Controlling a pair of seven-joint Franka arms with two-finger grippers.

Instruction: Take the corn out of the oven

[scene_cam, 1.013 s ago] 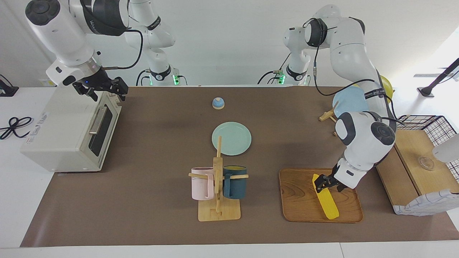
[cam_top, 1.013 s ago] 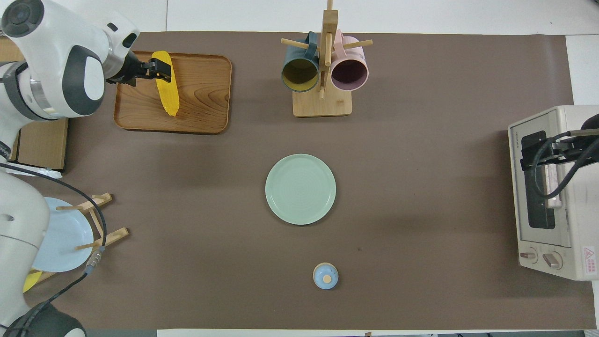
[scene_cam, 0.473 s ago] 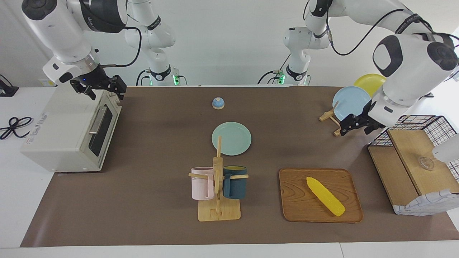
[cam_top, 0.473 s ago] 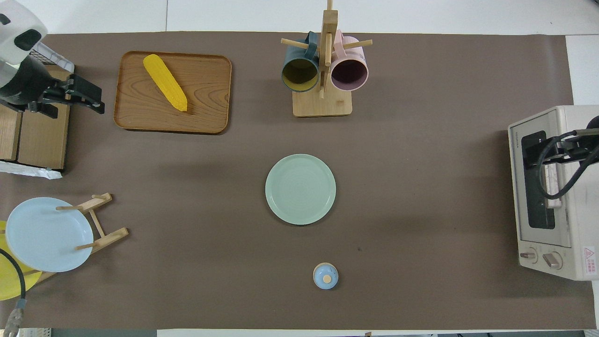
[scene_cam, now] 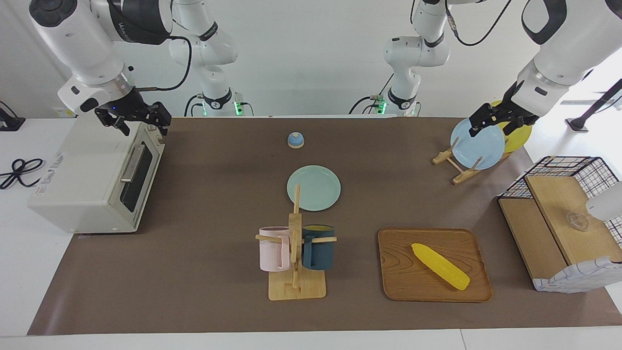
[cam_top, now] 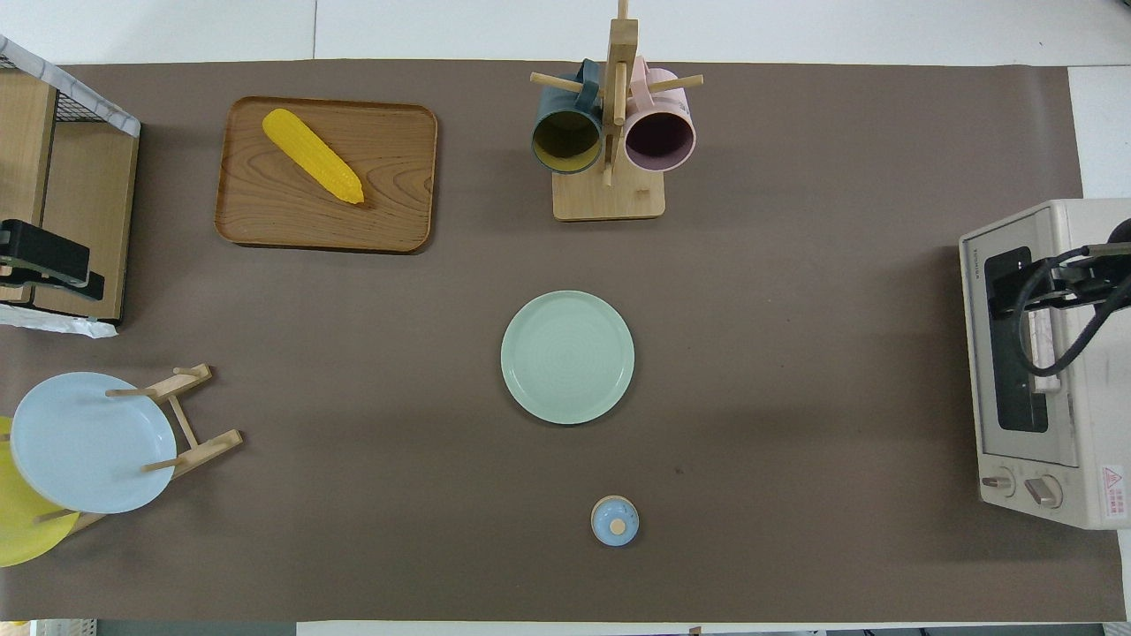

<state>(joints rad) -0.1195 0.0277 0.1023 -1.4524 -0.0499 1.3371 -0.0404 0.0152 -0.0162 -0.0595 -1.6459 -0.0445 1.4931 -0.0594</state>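
Observation:
The yellow corn [scene_cam: 440, 266] lies loose and slantwise on a wooden tray [scene_cam: 393, 287], farther from the robots, toward the left arm's end of the table. It also shows in the overhead view [cam_top: 311, 168] on the tray [cam_top: 398, 221]. The cream-white oven [scene_cam: 87, 180] stands at the right arm's end with its door shut; it also shows in the overhead view [cam_top: 1104, 397]. My right gripper [scene_cam: 141, 124] hangs open and empty over the oven's top front edge [cam_top: 1016, 283]. My left gripper [scene_cam: 491, 125] is open and empty, raised over the plate rack; part of it also shows in the overhead view [cam_top: 44, 265].
A green plate [scene_cam: 313, 187] lies mid-table with a small blue bell [scene_cam: 295, 140] nearer to the robots. A mug stand [scene_cam: 295, 243] holds a pink and a dark blue mug. A plate rack [scene_cam: 457, 165] holds a blue and a yellow plate. A wooden shelf with a wire basket [scene_cam: 559, 214] stands beside the tray.
My left gripper let go of the corn on the tray, then rose and drew back over the plate rack. The corn settled at a new slant. The right gripper barely moved.

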